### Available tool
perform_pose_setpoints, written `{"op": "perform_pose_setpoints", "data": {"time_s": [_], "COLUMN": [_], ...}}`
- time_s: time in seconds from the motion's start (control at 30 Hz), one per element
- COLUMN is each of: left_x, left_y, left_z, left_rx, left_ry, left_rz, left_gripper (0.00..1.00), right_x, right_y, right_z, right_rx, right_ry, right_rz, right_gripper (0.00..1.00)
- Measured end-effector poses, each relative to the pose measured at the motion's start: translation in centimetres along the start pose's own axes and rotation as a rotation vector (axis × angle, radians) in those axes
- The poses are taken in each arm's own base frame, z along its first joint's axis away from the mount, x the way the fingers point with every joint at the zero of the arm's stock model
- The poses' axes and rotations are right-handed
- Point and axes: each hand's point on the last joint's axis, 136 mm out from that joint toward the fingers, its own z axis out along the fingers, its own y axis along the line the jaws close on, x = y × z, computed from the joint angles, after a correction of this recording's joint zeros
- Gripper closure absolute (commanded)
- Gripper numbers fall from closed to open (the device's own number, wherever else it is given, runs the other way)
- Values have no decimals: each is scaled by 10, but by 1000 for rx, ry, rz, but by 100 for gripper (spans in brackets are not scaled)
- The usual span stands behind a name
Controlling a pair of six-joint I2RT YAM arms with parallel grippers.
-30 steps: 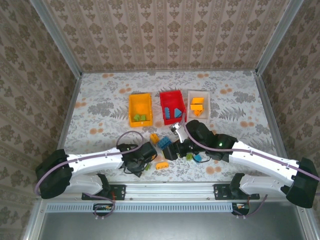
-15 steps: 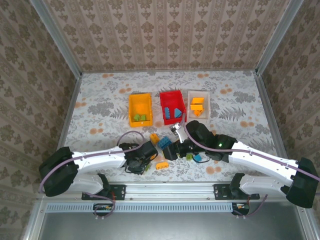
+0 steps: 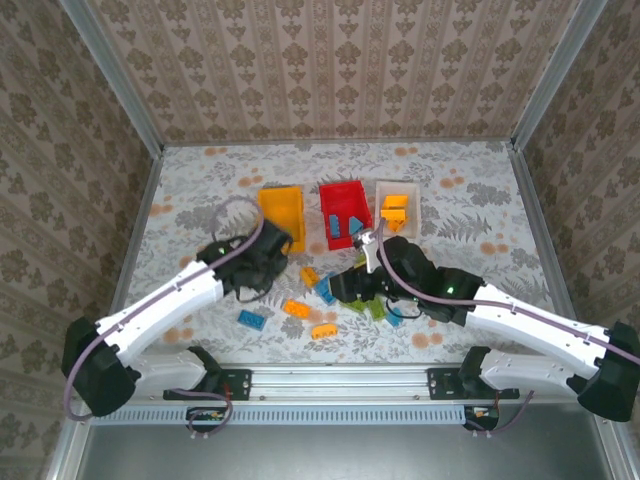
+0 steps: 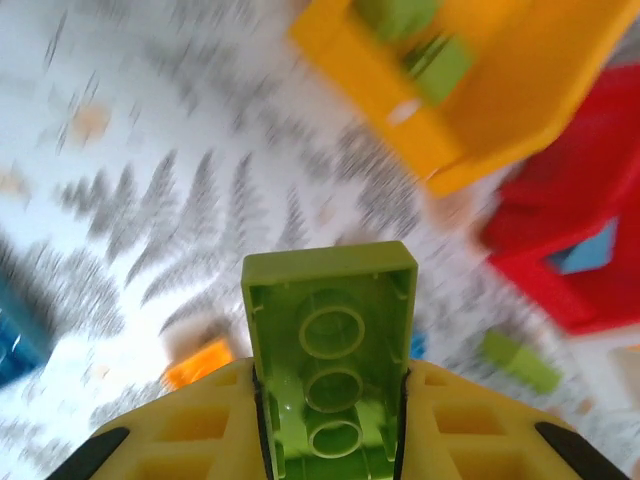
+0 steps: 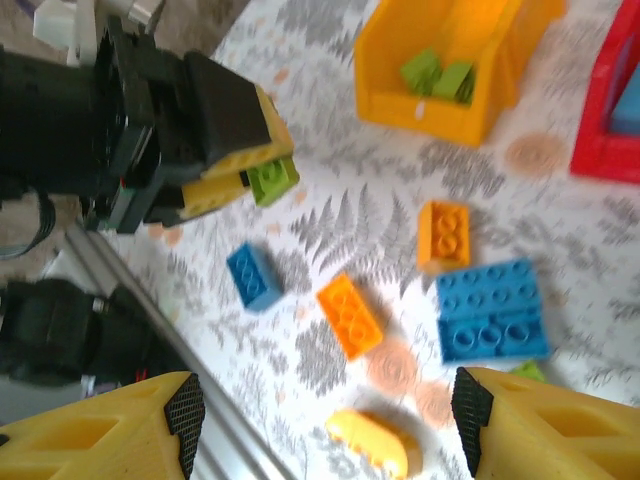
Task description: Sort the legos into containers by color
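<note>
1. The left gripper [image 4: 330,392] is clamped on a lime-green brick [image 4: 330,310]. The brick's hollow underside faces the wrist camera.
2. In the top view this gripper sits left of centre, at the lower edge of the yellow-orange bin [image 3: 281,203].
3. That bin already holds green bricks [image 5: 440,77]. The red bin [image 3: 345,190] to its right holds blue pieces, and the white bin [image 3: 380,205] further right holds orange ones.
4. The right gripper [image 5: 325,400] has its fingers spread wide apart with nothing between them. It is high over the loose bricks at lower centre of the table [image 3: 480,210].
5. Beneath it lie a small blue brick [image 5: 252,276], two orange bricks [image 5: 350,315] and a wide blue brick [image 5: 490,308].
</note>
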Motion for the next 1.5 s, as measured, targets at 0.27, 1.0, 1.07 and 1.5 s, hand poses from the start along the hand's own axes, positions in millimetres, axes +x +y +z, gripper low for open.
{"op": "perform_pose_setpoints", "data": {"time_s": [0.27, 1.0, 1.07, 1.5], "left_x": [-74, -82, -81, -73], "left_y": [-55, -67, -69, -104], "left_z": [43, 151, 147, 53], "left_rx": [-56, -180, -174, -32], "left_ry": [12, 196, 194, 33], "left_rz": [285, 505, 510, 595], "left_gripper": [77, 56, 54, 51], "right_x": [-75, -65, -58, 2], "right_y": [-5, -57, -71, -217], "right_z": [11, 13, 4, -63], "right_rx": [89, 255, 310, 746], "right_ry": [-155, -138, -140, -81], "right_rz": [44, 179, 202, 499], "right_gripper": [31, 29, 27, 23]}}
